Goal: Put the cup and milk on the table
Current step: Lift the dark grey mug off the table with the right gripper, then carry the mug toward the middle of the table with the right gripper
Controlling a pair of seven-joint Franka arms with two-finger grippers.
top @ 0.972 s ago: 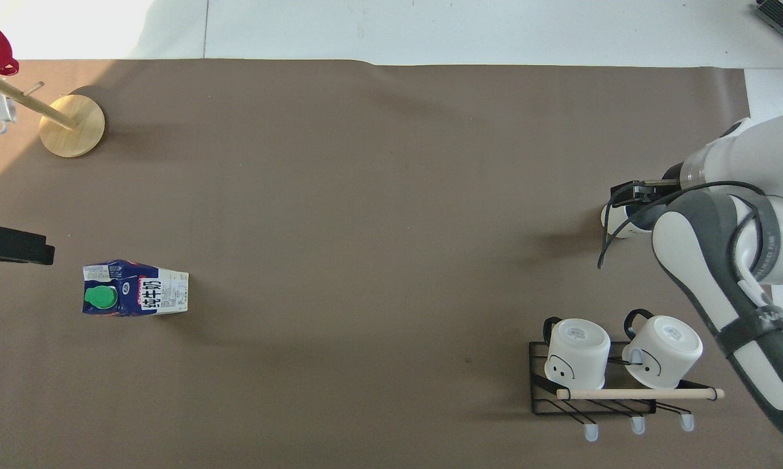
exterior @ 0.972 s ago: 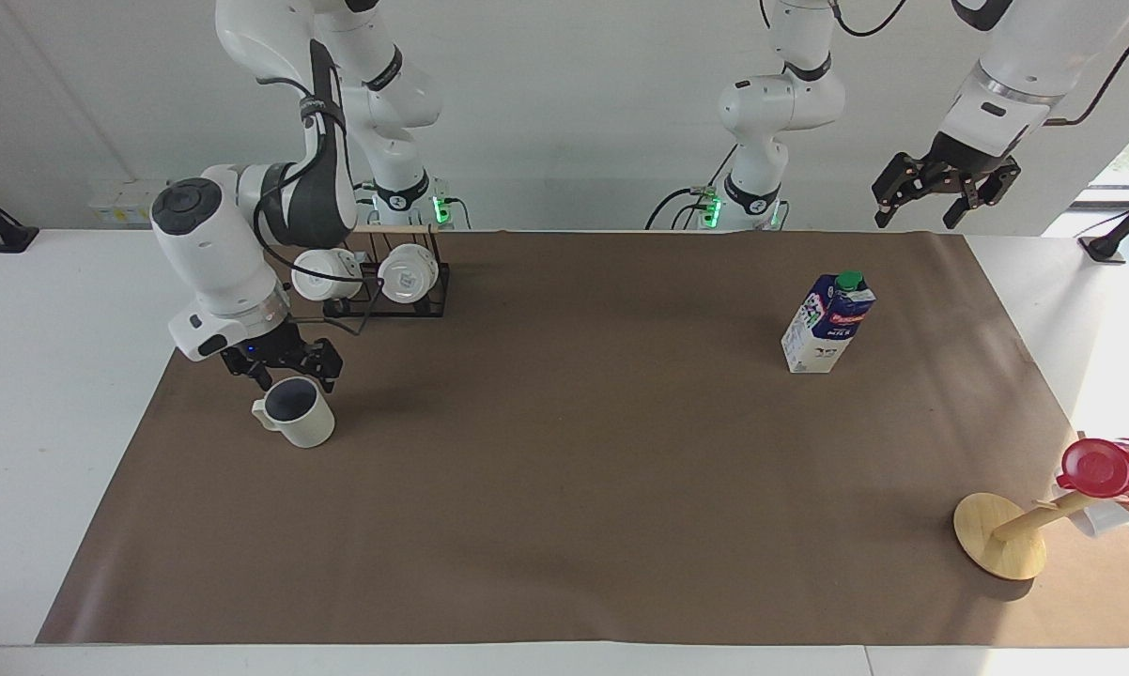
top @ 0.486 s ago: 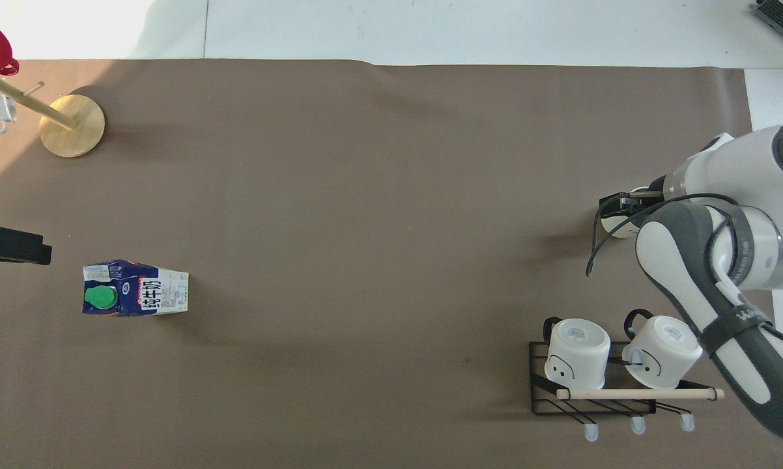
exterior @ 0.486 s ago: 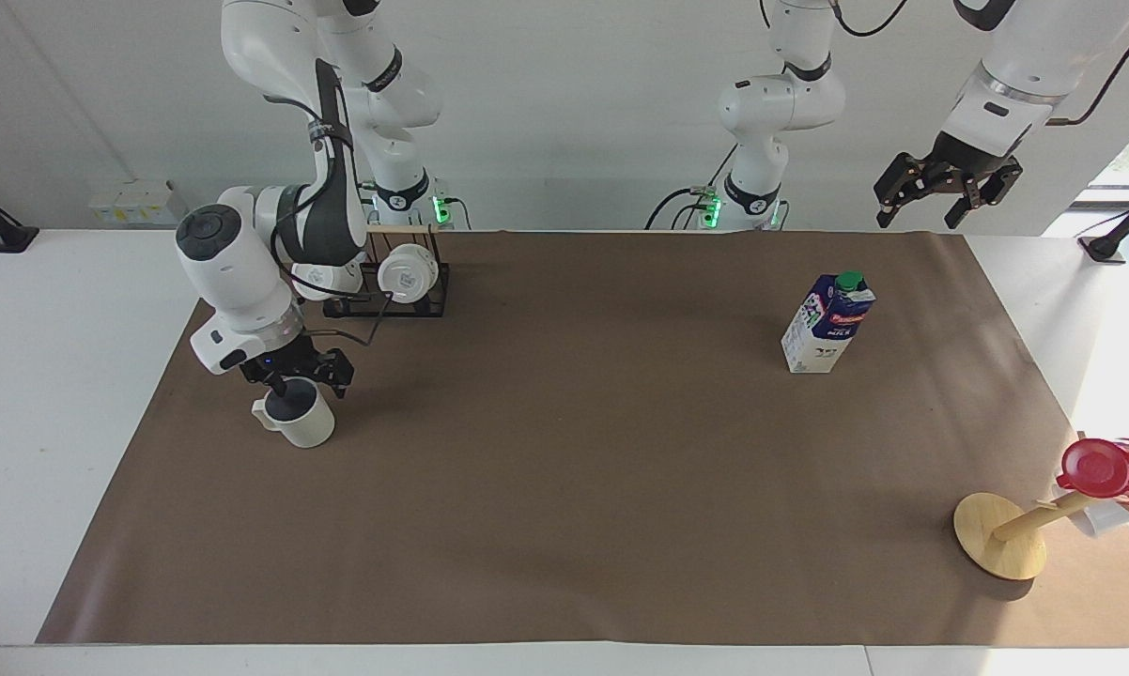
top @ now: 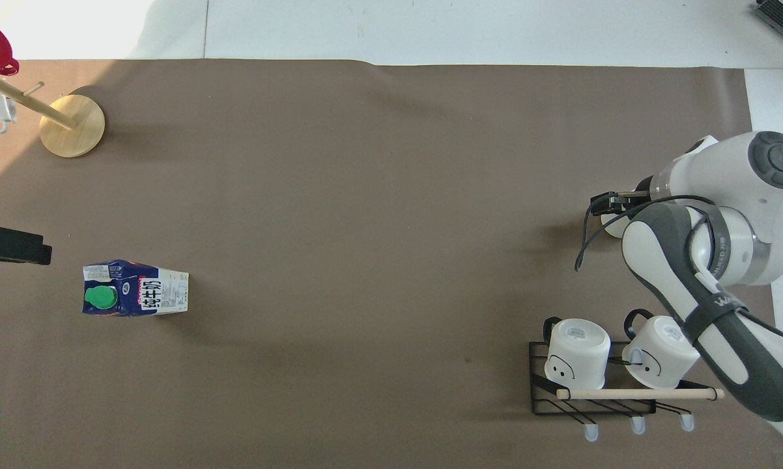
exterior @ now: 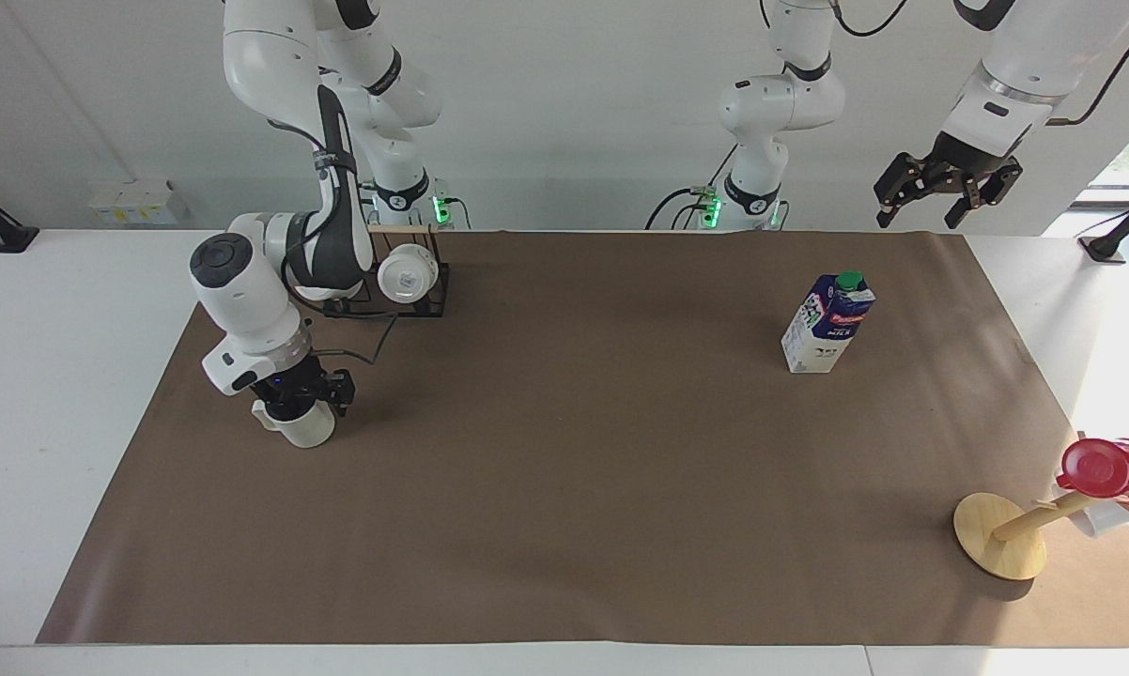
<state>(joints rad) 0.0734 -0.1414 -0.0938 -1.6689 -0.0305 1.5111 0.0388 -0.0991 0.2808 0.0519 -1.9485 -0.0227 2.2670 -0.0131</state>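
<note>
The off-white ribbed cup stands upright on the brown mat of the table toward the right arm's end. My right gripper is down over the cup's rim, its fingers spread on either side of the cup. In the overhead view the right arm hides most of the cup, and the gripper shows just over it. The milk stands upright on the mat toward the left arm's end; it also shows in the overhead view. My left gripper hangs open and empty, high over the mat's corner.
A black rack with white smiley-face mugs stands on the mat, nearer to the robots than the cup. A wooden stand with a red cup is at the left arm's end, farther from the robots than the milk.
My right gripper has come down from just above the cup to around its rim, and the wrist has swung more upright. The cup, the milk and the left arm have not moved.
</note>
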